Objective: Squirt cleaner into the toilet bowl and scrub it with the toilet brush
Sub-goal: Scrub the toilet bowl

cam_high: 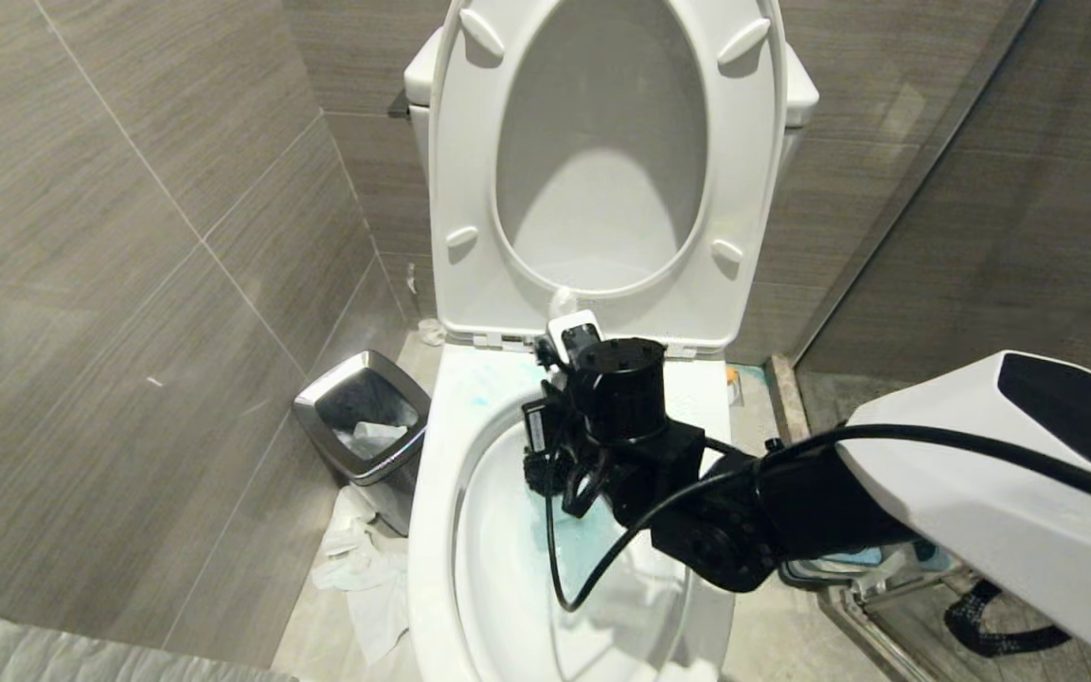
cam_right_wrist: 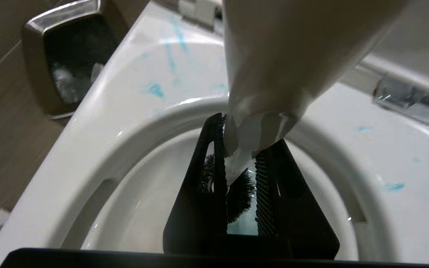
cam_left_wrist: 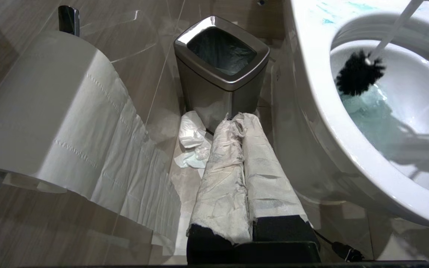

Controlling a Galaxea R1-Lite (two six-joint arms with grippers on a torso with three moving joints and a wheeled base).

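The toilet bowl [cam_high: 432, 493] stands with seat and lid raised. My right gripper [cam_right_wrist: 242, 134] hangs over the bowl from the right arm [cam_high: 792, 511], shut on the white handle of the toilet brush [cam_right_wrist: 263, 67]. The black bristle head [cam_left_wrist: 358, 72] sits low inside the bowl against the wall near the bin side, just above the water. Turquoise cleaner [cam_left_wrist: 371, 119] tints the water, and thin smears [cam_right_wrist: 155, 90] mark the rim. My left gripper [cam_left_wrist: 237, 119], its fingers wrapped in tissue, is shut and parked low beside the toilet, pointing at the bin.
A square steel bin [cam_high: 366, 421] with a black liner stands on the floor left of the toilet, crumpled tissue [cam_high: 361, 559] lying before it. A toilet paper roll [cam_left_wrist: 43, 111] hangs on the left wall. A glass shower door [cam_high: 886, 189] closes off the right side.
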